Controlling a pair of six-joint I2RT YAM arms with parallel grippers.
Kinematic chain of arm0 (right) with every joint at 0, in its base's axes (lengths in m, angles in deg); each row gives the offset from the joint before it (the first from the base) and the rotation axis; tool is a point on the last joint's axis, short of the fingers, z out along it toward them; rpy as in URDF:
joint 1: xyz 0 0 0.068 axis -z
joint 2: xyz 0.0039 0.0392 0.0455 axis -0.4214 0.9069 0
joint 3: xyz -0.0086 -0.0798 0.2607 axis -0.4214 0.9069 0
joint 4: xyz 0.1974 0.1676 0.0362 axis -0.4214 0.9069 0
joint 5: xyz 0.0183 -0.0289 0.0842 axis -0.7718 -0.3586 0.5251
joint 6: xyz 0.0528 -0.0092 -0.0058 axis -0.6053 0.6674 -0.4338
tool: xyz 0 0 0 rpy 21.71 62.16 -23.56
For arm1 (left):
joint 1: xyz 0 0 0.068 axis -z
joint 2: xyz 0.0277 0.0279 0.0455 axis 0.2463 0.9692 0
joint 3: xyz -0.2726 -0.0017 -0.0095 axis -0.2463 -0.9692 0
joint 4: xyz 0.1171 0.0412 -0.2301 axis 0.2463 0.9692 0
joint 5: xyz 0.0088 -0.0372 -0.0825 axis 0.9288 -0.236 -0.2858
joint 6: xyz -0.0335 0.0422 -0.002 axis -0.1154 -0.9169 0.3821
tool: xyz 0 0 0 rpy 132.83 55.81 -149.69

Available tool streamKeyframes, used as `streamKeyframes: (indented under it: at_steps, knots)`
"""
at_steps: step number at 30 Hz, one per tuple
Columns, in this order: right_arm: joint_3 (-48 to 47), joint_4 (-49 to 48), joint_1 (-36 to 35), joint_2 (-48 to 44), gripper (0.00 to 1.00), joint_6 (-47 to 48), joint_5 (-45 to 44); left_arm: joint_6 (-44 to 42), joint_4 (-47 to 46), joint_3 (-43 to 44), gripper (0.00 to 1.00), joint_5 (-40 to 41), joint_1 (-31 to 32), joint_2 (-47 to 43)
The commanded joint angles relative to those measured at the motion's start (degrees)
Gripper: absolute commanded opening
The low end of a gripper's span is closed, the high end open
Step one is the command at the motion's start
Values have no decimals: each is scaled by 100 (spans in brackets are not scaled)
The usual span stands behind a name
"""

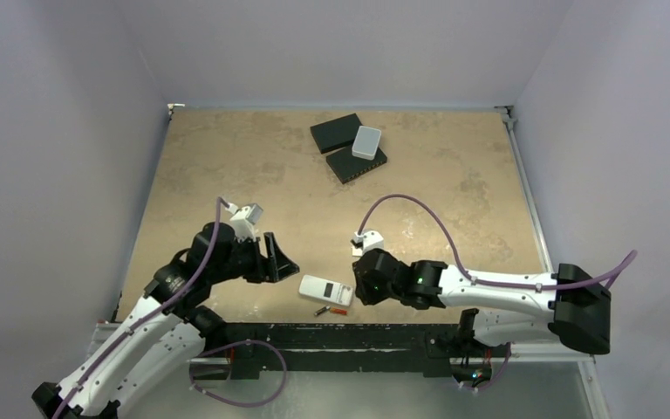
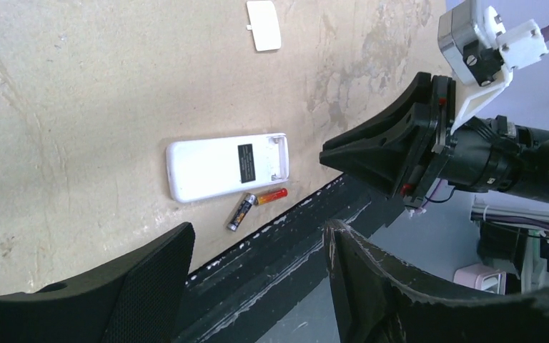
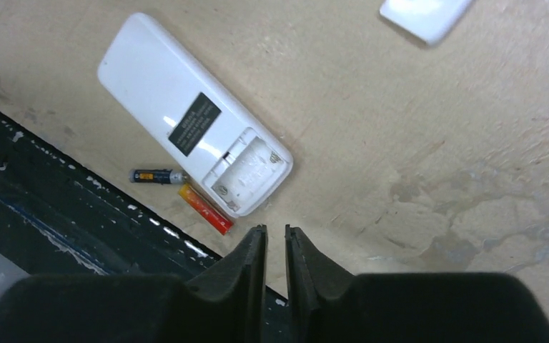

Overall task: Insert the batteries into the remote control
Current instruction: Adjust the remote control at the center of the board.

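The white remote control [image 1: 325, 289] lies back up near the table's front edge, with its battery recess [image 3: 250, 168] uncovered and empty. The dark battery [image 3: 154, 176] and the red-orange battery [image 3: 205, 209] lie loose on the table beside it, end to end, next to the black front rail; they also show in the left wrist view [image 2: 241, 212] [image 2: 271, 196]. My right gripper [image 3: 275, 230] hovers just right of the remote's open end, jaws almost together and empty. My left gripper [image 2: 257, 229] is wide open and empty, to the left of the remote [image 2: 207, 168].
The white battery cover [image 3: 423, 13] lies on the table beyond the remote, also in the left wrist view [image 2: 264, 26]. Two black flat boxes [image 1: 336, 133] [image 1: 357, 161] with a pale grey box [image 1: 366, 141] on them sit at the back. A black rail [image 1: 331, 336] borders the front edge.
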Motion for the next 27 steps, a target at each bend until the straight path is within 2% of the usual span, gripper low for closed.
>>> streamKeyframes:
  at_steps: [1,5,17,27]
  knots:
    - [281,-446,13,-110,18,-521,87,228,-956,-297,66,-234,-12,321]
    - [454,-729,13,-41,0,-622,140,323,-1415,-565,66,-236,-12,677]
    - [503,-1087,6,491,0,-539,389,405,-2719,-1082,66,-151,-12,1708]
    - [803,-1353,-104,513,0,-636,702,260,-3497,-1035,66,-171,-12,2595]
